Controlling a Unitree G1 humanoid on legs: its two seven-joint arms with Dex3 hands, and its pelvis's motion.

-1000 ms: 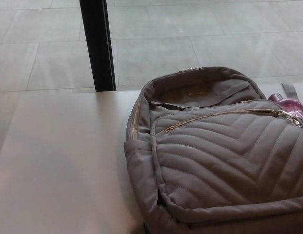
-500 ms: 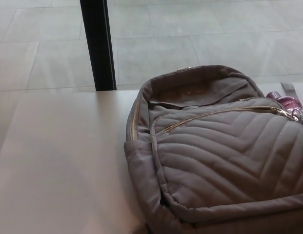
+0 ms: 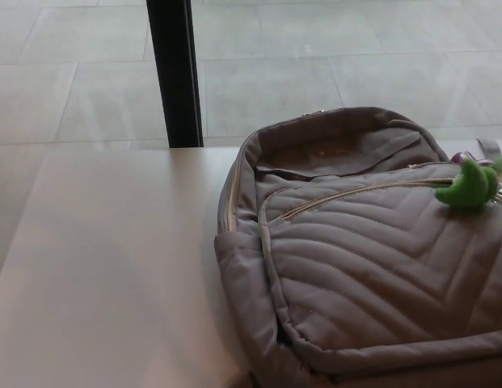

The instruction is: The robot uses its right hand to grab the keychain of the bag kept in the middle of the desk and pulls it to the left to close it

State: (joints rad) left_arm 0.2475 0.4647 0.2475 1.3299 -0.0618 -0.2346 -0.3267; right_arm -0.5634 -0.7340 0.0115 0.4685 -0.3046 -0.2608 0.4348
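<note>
1. The surface is a plain pale desk (image 3: 105, 267), smooth and matte, with soft light falling across it. Its far edge runs across the upper part of the head view.
2. Beyond that edge is a floor of big light-grey tiles (image 3: 275, 73). A black upright post (image 3: 175, 73) stands at the desk's back edge, left of centre.
3. The grey quilted backpack (image 3: 372, 267) lies flat on the right half of the desk, front panel up. It runs out of the picture on the right and at the bottom.
4. Its long axis goes near to far, with the top end towards the floor side and the base towards the camera.
5. The outer fabric above the front pocket sags, and you can see the logo on it.
6. The gold front-pocket zipper (image 3: 356, 194) slants from lower left up to the right.
7. At the zipper's right end shows the green tip of the right robot hand. A bit of the purple-pink keychain (image 3: 459, 159) peeks out just beside it.
8. The left robot hand doesn't show, so there's nothing to say about its grip.
</note>
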